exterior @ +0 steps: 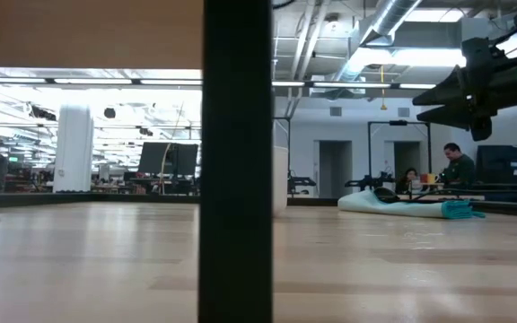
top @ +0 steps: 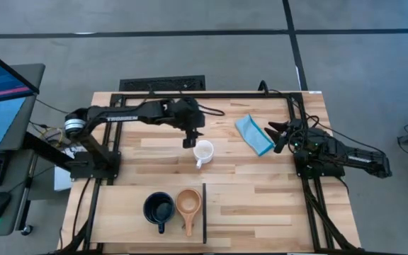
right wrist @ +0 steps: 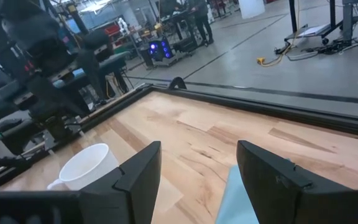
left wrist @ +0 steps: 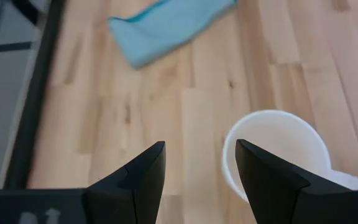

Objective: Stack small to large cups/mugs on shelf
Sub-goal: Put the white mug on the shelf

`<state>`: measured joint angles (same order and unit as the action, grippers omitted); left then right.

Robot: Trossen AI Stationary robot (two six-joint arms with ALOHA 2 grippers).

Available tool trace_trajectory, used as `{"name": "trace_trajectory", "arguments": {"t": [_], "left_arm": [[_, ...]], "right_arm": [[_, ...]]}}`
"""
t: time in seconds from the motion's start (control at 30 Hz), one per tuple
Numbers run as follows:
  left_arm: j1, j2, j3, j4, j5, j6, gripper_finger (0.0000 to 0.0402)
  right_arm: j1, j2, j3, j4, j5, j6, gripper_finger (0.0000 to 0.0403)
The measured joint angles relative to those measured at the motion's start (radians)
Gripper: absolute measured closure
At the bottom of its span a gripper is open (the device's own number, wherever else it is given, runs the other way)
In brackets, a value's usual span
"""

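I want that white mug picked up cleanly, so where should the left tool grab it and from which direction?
Come straight down from above and pinch the rim wall of the white mug, one finger inside, one outside. It stands upright with its mouth open upward, and the open left tool already hangs just beside it. Choose the rim side away from the handle, which juts toward the shelf.

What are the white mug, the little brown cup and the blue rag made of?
The white mug looks like glazed ceramic or smooth plastic: even white with a thin rim. The small tan cup with the long handle looks like wood, matte and close in colour to the pale wooden shelf board under it. The folded light-blue cloth looks like soft fabric, lying limp in folds.
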<state>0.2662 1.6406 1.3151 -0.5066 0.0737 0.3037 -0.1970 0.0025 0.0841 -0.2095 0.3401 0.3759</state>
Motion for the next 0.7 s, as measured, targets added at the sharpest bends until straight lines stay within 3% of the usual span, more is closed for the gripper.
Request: {"name": "trace_trajectory", "arguments": {"t": [0.27,0.7], "left_arm": [[-0.03,0.132,0.124,-0.195,0.022,0.062,0.0214],[-0.058,0.237,0.149,-0.216,-0.075,0.062,0.0214]], "right_arm": [[0.0,0.0,0.001,-0.006,-0.002,0.0,0.0171],[0.0,0.0,0.001,-0.009,-0.002,0.0,0.0171]]}}
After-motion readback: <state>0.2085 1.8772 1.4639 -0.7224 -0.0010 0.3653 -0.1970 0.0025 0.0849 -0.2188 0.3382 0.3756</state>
